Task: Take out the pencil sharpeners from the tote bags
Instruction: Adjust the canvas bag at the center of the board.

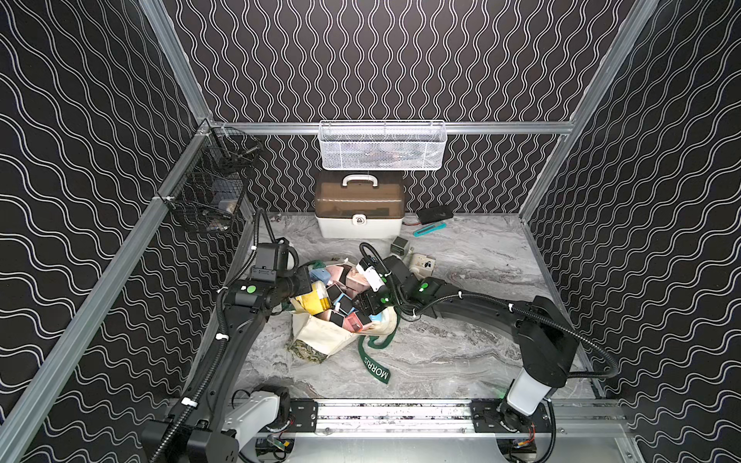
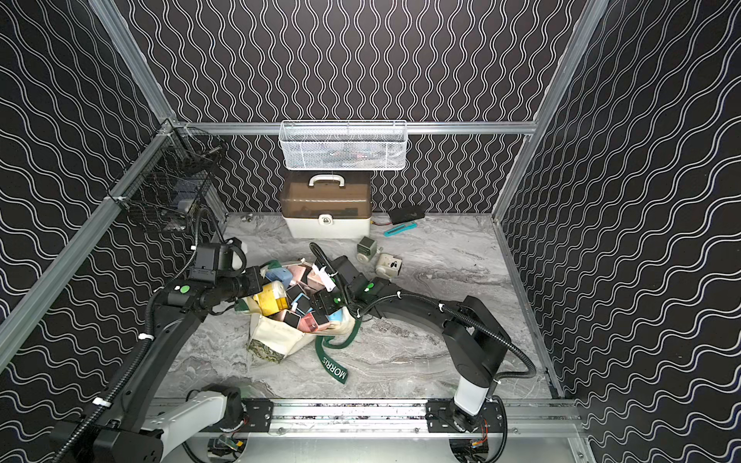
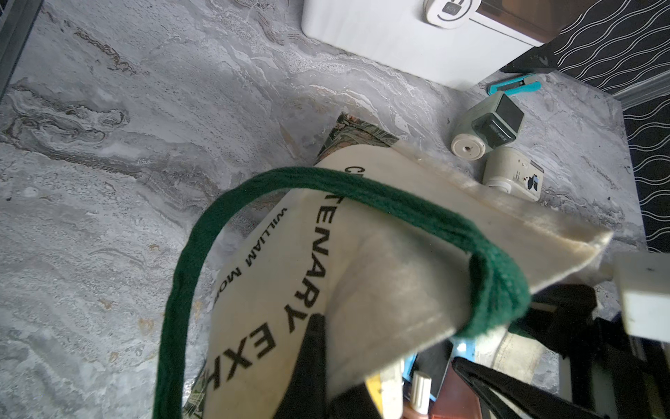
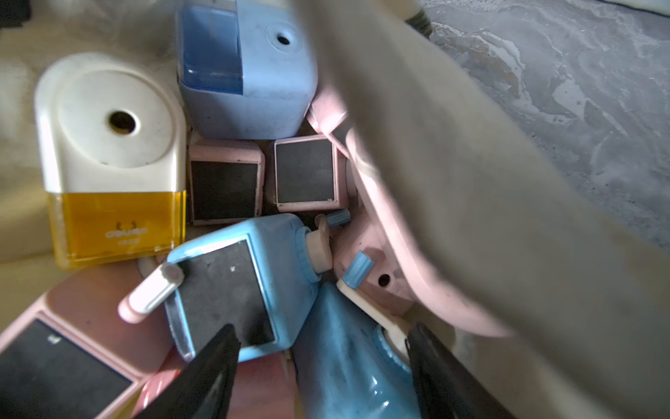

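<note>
On the left, the left gripper (image 3: 384, 341) is pressed together on the canvas rim of the tote bag (image 1: 320, 334), holding it up. The bag lies mid-table, stuffed with pink, blue and yellow pencil sharpeners (image 1: 341, 306). The right gripper (image 4: 324, 328) is inside it, jaws spread either side of a blue sharpener (image 4: 344, 362). Further right, a green sharpener (image 1: 399, 245) and a cream sharpener (image 1: 423, 264) sit on the table (image 1: 461, 352).

Green strap (image 1: 376, 371): "MORRIS"; tote bag (image 3: 380, 261): "WILLIAM MOR", "TENARY EXH".
</note>
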Robot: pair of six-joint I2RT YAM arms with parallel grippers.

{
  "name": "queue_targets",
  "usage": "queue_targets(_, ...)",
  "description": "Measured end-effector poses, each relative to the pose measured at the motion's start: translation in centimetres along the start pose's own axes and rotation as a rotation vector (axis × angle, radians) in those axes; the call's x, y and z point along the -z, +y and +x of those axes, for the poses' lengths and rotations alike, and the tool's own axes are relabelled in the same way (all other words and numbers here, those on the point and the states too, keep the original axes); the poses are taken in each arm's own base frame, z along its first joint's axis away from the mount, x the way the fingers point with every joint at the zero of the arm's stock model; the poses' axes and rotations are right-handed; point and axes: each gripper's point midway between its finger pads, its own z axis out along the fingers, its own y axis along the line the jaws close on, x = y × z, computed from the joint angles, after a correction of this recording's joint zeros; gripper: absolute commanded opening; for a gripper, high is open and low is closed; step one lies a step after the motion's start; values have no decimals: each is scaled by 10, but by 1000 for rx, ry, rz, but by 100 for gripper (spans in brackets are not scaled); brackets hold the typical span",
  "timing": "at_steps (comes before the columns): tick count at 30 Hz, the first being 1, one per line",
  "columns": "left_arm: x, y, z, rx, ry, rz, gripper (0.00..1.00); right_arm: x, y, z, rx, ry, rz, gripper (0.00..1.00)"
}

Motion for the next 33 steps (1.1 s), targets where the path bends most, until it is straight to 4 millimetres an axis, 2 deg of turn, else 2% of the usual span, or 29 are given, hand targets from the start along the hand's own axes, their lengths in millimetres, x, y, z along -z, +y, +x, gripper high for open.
queue_targets(7,0,0,0,5,-1,6,0,9,9,1,9,-21,-42,87)
queue_targets(16,0,0,0,4,0,9,0,10,22,0,15,-38,-106,91)
queue_targets(26,-3,-7,-5,8,26,29,0,-10,72,9,107,-3,-199,88)
queue_targets(33,-13,-29,-18,30,74,93,0,-30,112,36,189,47,-251,87)
